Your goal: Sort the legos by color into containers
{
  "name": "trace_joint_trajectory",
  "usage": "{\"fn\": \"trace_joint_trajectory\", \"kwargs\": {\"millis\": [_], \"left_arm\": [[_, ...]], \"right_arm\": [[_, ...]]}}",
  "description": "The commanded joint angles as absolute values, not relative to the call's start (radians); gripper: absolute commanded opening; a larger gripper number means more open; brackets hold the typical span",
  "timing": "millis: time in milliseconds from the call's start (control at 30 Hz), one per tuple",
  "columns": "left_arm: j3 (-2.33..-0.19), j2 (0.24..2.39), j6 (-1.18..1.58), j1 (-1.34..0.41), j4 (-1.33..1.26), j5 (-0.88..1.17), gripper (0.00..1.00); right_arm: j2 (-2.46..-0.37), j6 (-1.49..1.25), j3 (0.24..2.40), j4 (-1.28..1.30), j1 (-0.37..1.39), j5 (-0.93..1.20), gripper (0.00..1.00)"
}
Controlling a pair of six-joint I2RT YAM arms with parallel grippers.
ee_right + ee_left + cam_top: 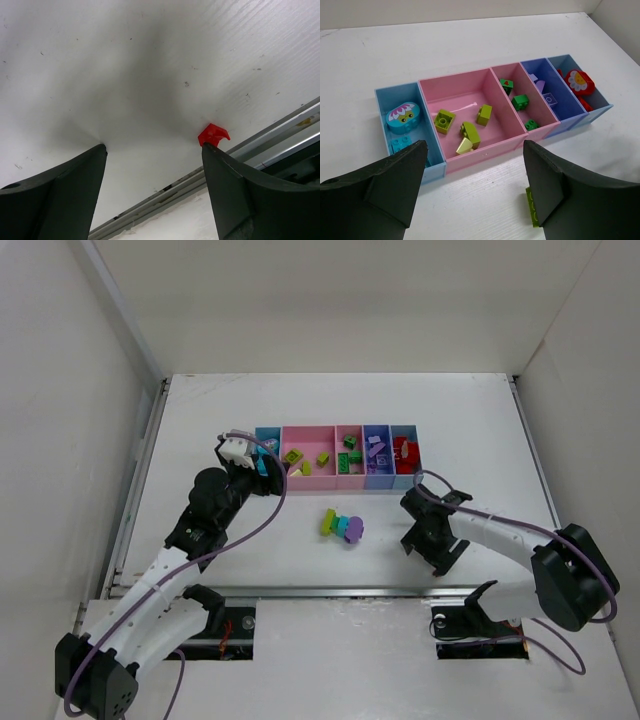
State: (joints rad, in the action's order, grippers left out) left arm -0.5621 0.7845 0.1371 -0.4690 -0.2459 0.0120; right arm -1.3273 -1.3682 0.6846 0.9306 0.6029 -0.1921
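Right jaws are hanging open near the bench's (150,75) front edge, a red lego (213,135) sitting beside one tip; I reckon they're needing centring over it. Left jaws are gaping empty before the containers (480,156).

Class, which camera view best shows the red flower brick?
Left wrist: the red flower brick sits close, its flower face clear. Top external shows it only as a small red patch; right wrist misses it.
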Motion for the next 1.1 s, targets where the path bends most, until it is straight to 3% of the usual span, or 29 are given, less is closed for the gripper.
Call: {"fn": "trace_joint_trajectory", "kwargs": {"millis": [0, 867, 1067], "left_arm": [[-0.577, 0.778, 0.141, -0.465, -0.299, 0.032, 0.74], [-0.586, 0.769, 0.132, -0.456, -0.262, 0.012, 0.76], [-0.586, 0.778, 0.132, -0.456, -0.253, 0.012, 0.76]], "right_arm": [[-1.310, -1.330, 0.719, 0.937, 0.611, -0.244, 0.82], [-1.319, -1.548, 0.704, 0.997, 0.611, -0.239, 0.86], [-1.305, -1.483, 0.833, 1.028, 0.655, -0.345, 0.86]]}}
